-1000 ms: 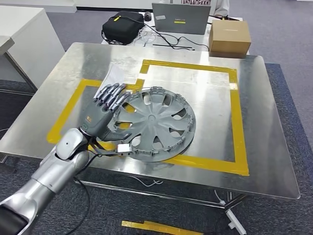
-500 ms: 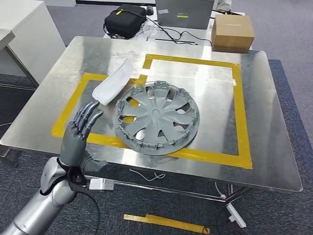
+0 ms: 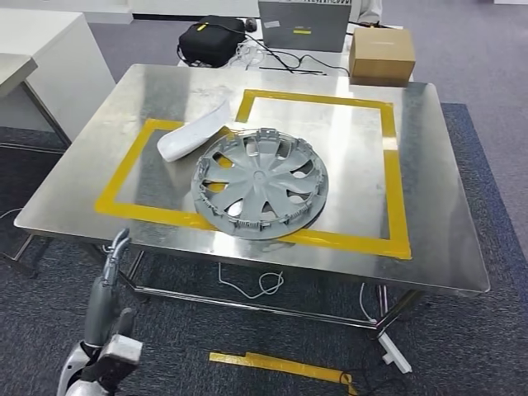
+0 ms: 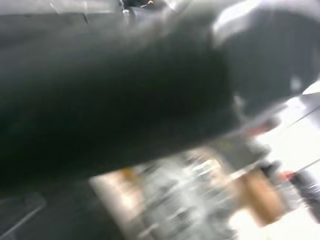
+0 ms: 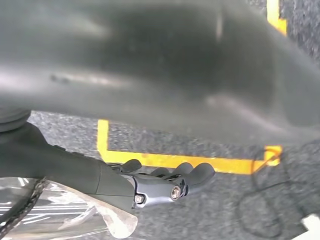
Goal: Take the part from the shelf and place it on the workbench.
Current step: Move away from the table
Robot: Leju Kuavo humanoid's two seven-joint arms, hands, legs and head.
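Note:
The grey hubcap (image 3: pixel 261 181) lies flat on the steel workbench (image 3: pixel 436 247), across the front line of the yellow tape rectangle (image 3: pixel 396 190). My left hand (image 3: pixel 107 304) hangs below the workbench's front edge at the lower left, fingers straight and pointing up, holding nothing and well apart from the hubcap. The left wrist view is blurred and dark. In the right wrist view my right hand (image 5: pixel 166 182) hangs over the carpet with its fingers bent and nothing in them.
A white curved part (image 3: pixel 191 132) lies on the bench just behind and to the left of the hubcap. A cardboard box (image 3: pixel 381 53), a laptop (image 3: pixel 303 25) and a black bag (image 3: pixel 211 40) stand behind the bench. Yellow tape (image 3: pixel 280 365) and cables lie on the carpet.
My left hand has left the hubcap's near-left rim and dropped back below the bench's front edge. The hubcap stays on the bench. The head camera has shifted a little.

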